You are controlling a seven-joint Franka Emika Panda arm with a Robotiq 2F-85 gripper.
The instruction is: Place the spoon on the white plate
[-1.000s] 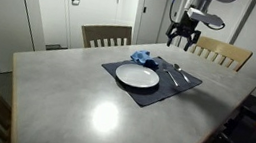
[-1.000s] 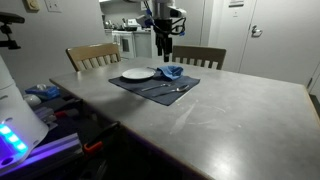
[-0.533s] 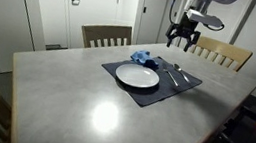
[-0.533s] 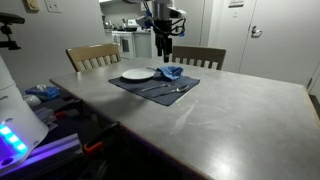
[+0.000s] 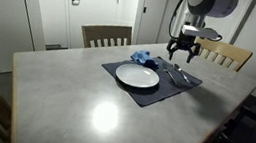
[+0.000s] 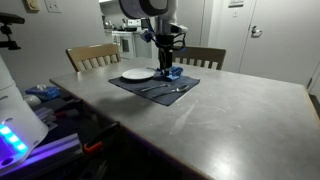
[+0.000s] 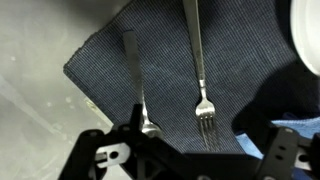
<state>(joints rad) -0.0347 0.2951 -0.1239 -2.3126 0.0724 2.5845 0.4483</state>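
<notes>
The spoon (image 7: 134, 75) lies on the dark placemat (image 7: 165, 40) near its outer edge, with its bowl toward my fingers. A fork (image 7: 199, 80) lies parallel beside it, on the plate's side. In an exterior view the spoon (image 5: 184, 76) is the utensil farther from the white plate (image 5: 137, 77). The plate is empty, and its rim shows in the wrist view's top right corner (image 7: 312, 35). My gripper (image 5: 180, 53) is open and empty and hovers above the utensils' bowl and tine ends; it also shows in the other exterior view (image 6: 166, 66) and the wrist view (image 7: 200, 150).
A crumpled blue cloth (image 5: 143, 57) lies on the placemat's far corner, close to the gripper. Two wooden chairs (image 5: 107, 35) (image 5: 221, 54) stand behind the grey table (image 5: 84, 96). Equipment (image 6: 20, 130) sits beside the table.
The gripper has come down from well above the table to a hand's width above the utensils on the placemat. The spoon, fork and plate have not moved.
</notes>
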